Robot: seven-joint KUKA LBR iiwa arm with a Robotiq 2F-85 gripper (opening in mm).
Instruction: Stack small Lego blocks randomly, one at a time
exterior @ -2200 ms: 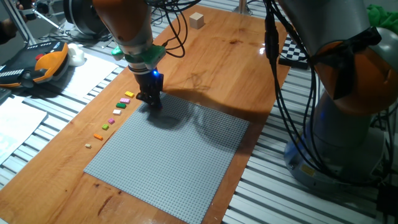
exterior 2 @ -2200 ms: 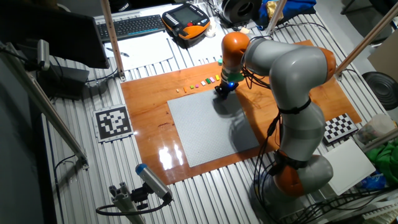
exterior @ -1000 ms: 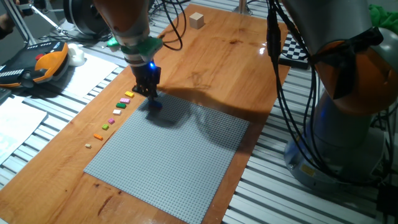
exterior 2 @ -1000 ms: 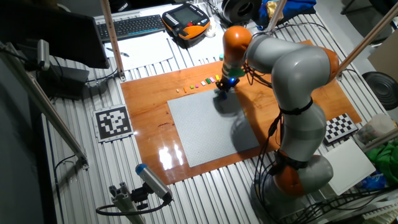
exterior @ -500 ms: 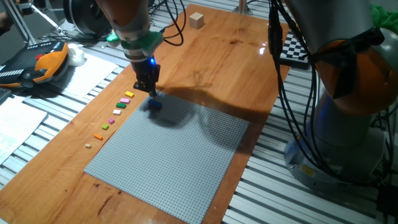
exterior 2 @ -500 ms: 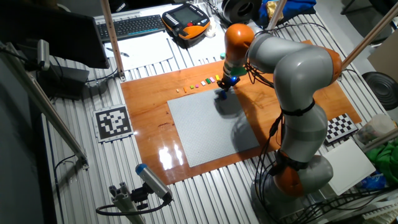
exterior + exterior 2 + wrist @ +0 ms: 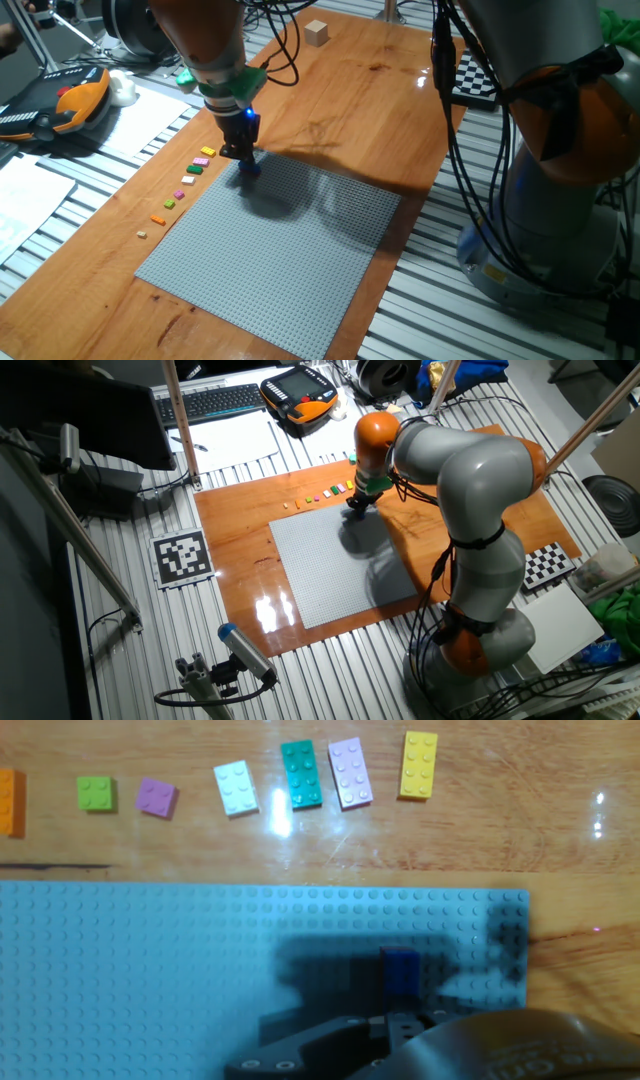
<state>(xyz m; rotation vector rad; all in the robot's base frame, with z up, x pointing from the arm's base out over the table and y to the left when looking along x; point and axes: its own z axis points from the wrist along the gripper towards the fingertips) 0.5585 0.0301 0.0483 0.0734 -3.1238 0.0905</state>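
Half a second ago the fingers (image 7: 241, 158) stood a little higher over the baseplate (image 7: 290, 262); now they have come back down near its corner closest to the row of loose bricks, after rising from a lower pose two seconds back. In the hand view a blue brick (image 7: 400, 969) sits on the baseplate studs just ahead of the fingers, near the plate's right edge. It looks as though it stands there on its own, so I judge the first brick placed and the hand either pressing it home or about to leave; the fixed views are too small to settle which. The fingers are shut, though the hand view shows only their dark base at the bottom edge, with the blue brick just beyond it and on the centre line, and I cannot see whether metal touches plastic. The other bricks lie on the bare bench (image 7: 560, 830) in a line beyond the plate's far edge, well apart from the fingers: yellow (image 7: 419, 765), pink (image 7: 350, 772), teal (image 7: 301, 774), white (image 7: 236, 788), purple (image 7: 157, 797), green (image 7: 95, 793) and orange (image 7: 6, 803) at the picture's edge. If the blue one is seated, the next step is likely to fetch one of these and stack it on top.
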